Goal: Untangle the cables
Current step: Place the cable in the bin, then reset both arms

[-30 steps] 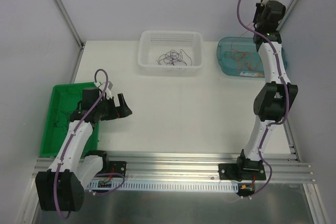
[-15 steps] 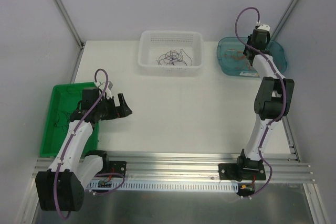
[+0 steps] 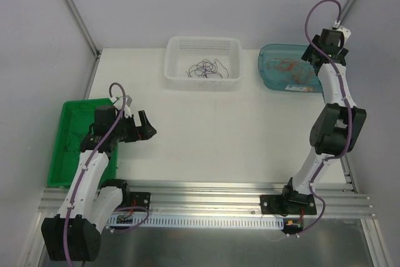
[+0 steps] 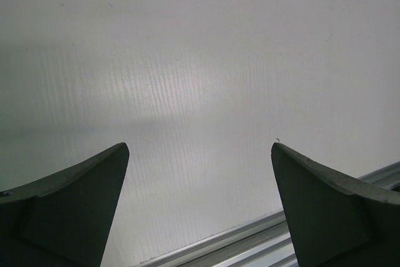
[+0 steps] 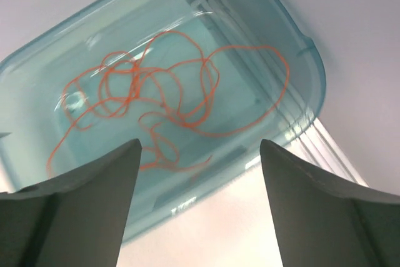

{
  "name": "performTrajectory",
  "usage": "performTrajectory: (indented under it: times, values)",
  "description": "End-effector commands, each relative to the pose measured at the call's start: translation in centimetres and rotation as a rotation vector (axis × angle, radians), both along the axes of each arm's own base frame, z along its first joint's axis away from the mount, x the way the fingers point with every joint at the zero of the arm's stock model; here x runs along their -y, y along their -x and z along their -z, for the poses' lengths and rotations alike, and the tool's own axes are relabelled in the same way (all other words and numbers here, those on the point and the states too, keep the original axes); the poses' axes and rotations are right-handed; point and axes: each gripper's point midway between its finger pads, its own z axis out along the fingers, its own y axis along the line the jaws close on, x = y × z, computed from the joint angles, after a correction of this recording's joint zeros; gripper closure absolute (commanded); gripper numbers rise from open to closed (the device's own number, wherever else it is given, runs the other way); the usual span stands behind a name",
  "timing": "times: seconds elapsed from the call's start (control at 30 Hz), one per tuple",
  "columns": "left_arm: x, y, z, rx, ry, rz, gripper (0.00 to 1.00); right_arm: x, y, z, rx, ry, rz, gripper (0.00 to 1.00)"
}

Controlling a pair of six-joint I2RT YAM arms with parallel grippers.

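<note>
- Cables sit in two containers at far side of table (image 3: 219,136); none in either gripper.
- Orange cables (image 3: 289,69) (image 5: 156,101): loose, curly, overlapping loops on floor of blue bin (image 3: 265,65) (image 5: 300,85), far-right corner of table. Loops spread over most of bin floor, all inside the walls.
- Black cables (image 3: 206,69): small tangle in white basket (image 3: 203,47), far centre, just left of blue bin.
- R gripper (image 3: 315,53) (image 5: 200,145): raised above blue bin, pointing down into it. Fingers (image 5: 87,198) spread wide, nothing btwn them; orange loops show through the gap, well below the tips, no contact.
- L gripper (image 3: 145,125) (image 4: 199,148): low over bare table near left edge, well apart from both cable piles. Fingers (image 4: 75,198) fully apart, holding nothing; wrist view shows only plain white surface btwn them and a metal rail (image 4: 250,239) at bottom edge.
- Green tray (image 3: 59,157): at table's left edge, beside L arm.
</note>
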Motion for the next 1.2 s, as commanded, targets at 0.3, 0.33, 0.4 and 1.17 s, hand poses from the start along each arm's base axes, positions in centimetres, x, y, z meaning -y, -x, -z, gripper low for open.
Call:
performTrajectory:
  times: [0.3, 0.33, 0.4, 1.17]
  values:
    - [-1.2, 0.8, -6.2, 0.228, -0.040, -0.068, 0.01, -7.2, 19.2, -12.6, 0.171, -0.150, -0.121, 0.00]
    - [-1.4, 1.4, -7.2, 0.254, -0.048, -0.077, 0.01, -7.8, 21.4, -14.3, 0.207, -0.141, -0.139, 0.03]
    - [-2.2, 2.3, -9.5, 0.285, -0.063, -0.133, 0.01, -8.7, 24.8, -15.2, 0.203, -0.134, -0.175, 0.03]
    - [-8.1, 13.4, -20.9, 0.538, -0.181, -0.385, 0.01, -10.6, 46.9, -17.0, 0.696, 0.081, -0.298, 0.03]
